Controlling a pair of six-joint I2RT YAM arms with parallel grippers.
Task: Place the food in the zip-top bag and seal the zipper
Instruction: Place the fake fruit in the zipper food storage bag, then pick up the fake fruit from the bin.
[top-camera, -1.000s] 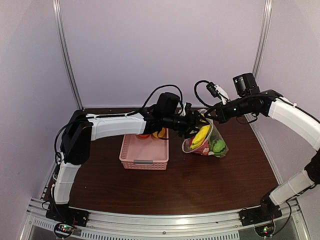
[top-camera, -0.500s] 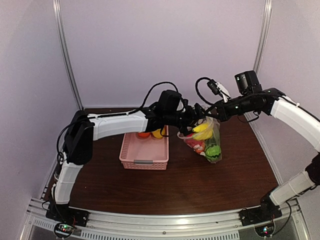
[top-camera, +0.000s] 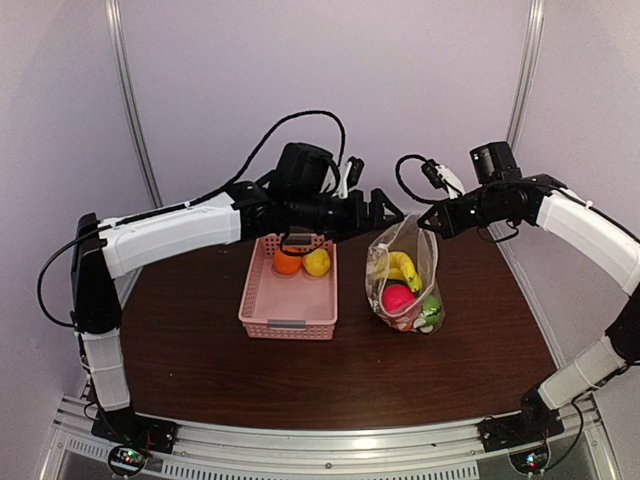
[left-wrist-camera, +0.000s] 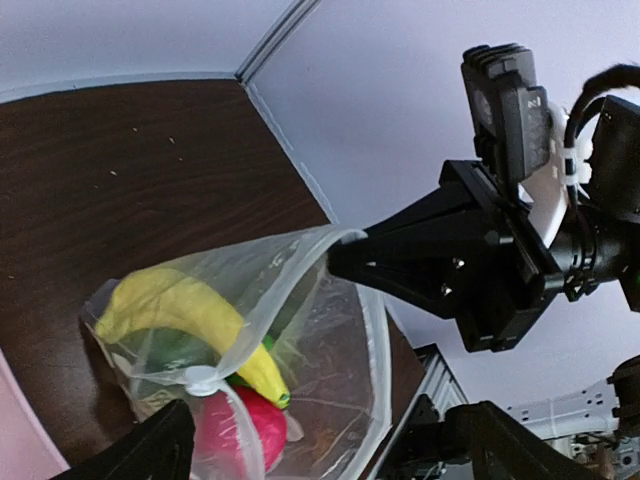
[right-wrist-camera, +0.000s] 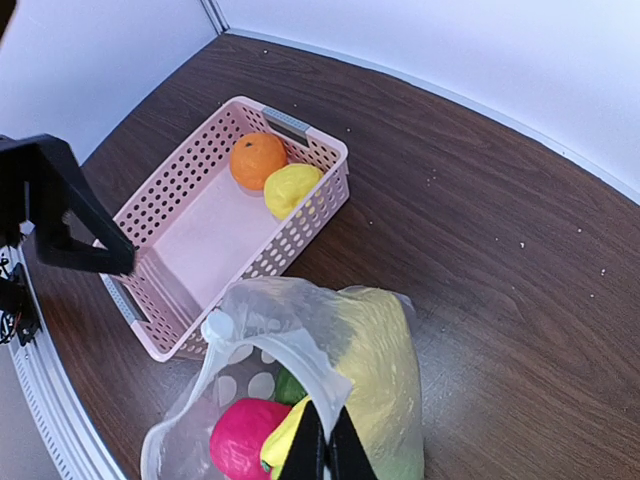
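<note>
Since one second ago the left gripper (top-camera: 388, 211) has let go of the banana (top-camera: 402, 267), has risen and has drawn back toward the left. It is now above the table (top-camera: 200, 340), between the pink basket (top-camera: 288, 326) and the zip-top bag (top-camera: 405, 270), with its fingers spread wide and nothing between them. The bag, which was lying tilted before, now hangs upright from the right gripper (right-wrist-camera: 322, 447). This gripper is clenched on the upper edge of the bag, at the far right side of the mouth. The bottom of the bag seems to rest on the table, just to the right of the basket and not touching it. Inside the bag the banana lies on top, a pink-red ball (top-camera: 397, 298) is under it, and a green piece (top-camera: 430, 305) is at the lower right. The mouth of the bag stands open toward the left arm, and the zipper (left-wrist-camera: 265, 305) along its edge is not pressed together. An orange (top-camera: 287, 262) and a yellow piece (top-camera: 317, 262) are in the basket, side by side at its far end, close to each other.
</note>
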